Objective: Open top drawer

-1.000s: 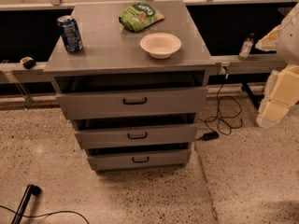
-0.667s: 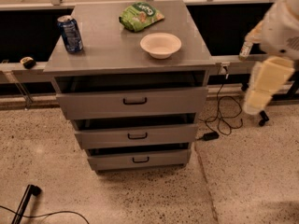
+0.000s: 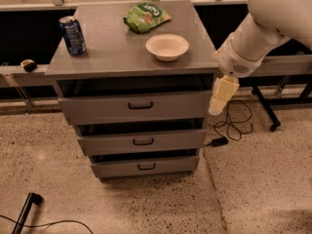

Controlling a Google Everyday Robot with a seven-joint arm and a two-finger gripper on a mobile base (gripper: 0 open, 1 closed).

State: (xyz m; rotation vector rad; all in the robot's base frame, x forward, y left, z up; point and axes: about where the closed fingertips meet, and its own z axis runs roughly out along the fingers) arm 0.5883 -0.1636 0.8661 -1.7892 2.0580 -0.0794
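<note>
Above speckled floor [image 3: 258,179], blocky cream gripper [image 3: 217,107] hangs beside flat grey top drawer [image 3: 97,109].

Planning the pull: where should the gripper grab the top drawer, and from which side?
Probably the small black handle centred on the top drawer front, approached straight from the front; the face is otherwise flat. The gripper hangs beside the cabinet, level with that drawer.
</note>
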